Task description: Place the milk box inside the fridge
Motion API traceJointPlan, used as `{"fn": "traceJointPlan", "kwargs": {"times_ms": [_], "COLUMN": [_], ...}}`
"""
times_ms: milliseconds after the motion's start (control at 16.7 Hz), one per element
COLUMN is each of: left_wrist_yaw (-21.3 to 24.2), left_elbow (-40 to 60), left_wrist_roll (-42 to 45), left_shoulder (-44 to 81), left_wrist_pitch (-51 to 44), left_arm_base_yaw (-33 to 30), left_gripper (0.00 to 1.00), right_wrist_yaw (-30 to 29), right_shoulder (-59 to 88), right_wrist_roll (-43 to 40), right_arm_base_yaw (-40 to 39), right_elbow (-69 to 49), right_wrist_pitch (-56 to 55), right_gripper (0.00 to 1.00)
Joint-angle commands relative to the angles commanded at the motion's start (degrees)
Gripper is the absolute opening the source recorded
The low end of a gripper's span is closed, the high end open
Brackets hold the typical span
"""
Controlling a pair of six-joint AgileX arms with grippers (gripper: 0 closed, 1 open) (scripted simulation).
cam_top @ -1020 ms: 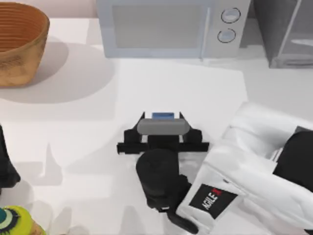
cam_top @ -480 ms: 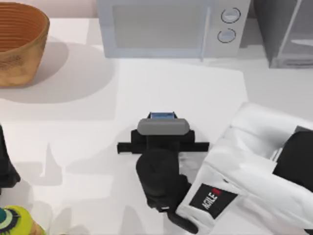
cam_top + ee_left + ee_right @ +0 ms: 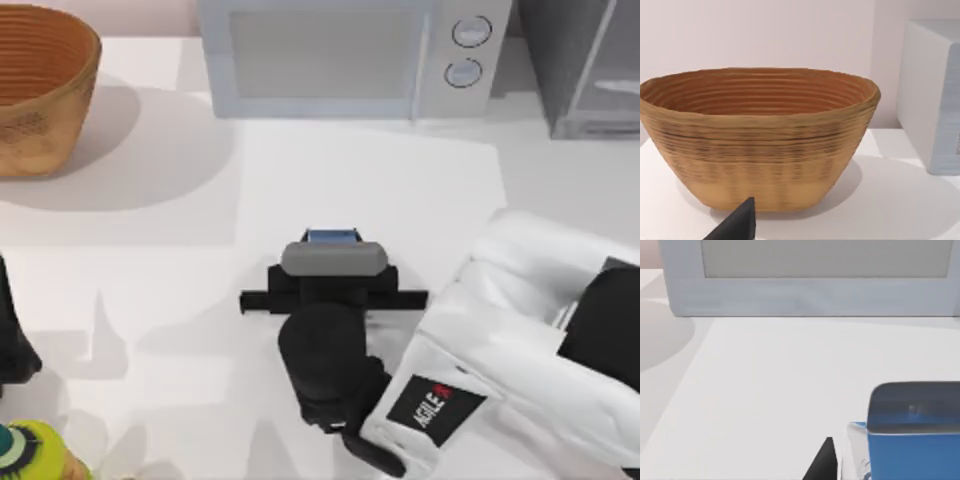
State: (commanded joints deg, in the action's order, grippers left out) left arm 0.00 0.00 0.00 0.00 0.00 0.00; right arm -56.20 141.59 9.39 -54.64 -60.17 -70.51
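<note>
The milk box stands near the middle of the table, with just its blue top peeking out from under my right wrist. My right gripper reaches straight down over it and is shut on its sides. In the right wrist view the blue carton is close up, with one dark finger beside it. The fridge is the dark grey cabinet at the back right corner. My left gripper stays parked at the table's left edge.
A pale microwave with two round knobs stands at the back, left of the fridge. A woven basket sits at the back left and looms large in the left wrist view. A yellow-green object lies at the front left corner.
A second ago the right gripper's fingers stood apart on either side of the milk box; they have since closed in on it. The left arm has not moved.
</note>
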Motion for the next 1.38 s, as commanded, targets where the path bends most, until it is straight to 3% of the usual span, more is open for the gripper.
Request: {"fn": "traceJointPlan", "kwargs": {"times_ms": [240, 720, 1380], "left_wrist_yaw": [0.0, 0.0, 0.0], "left_elbow": [0.0, 0.0, 0.0], "left_wrist_roll": [0.0, 0.0, 0.0], "left_shoulder": [0.0, 0.0, 0.0], "left_wrist_pitch": [0.0, 0.0, 0.0], "left_arm_base_yaw": [0.0, 0.0, 0.0], "left_gripper": [1.00, 1.00, 1.00], "right_wrist_yaw": [0.3, 0.5, 2.6], "right_shoulder": [-4.0, -25.5, -32.8], "right_wrist_roll": [-0.1, 0.2, -0.6], "right_arm_base_yaw": [0.1, 0.0, 1.5], "right_elbow": [0.1, -0.4, 1.4], "right_wrist_pitch": [4.0, 26.6, 28.6], "right_gripper": [0.00, 0.00, 0.00]}}
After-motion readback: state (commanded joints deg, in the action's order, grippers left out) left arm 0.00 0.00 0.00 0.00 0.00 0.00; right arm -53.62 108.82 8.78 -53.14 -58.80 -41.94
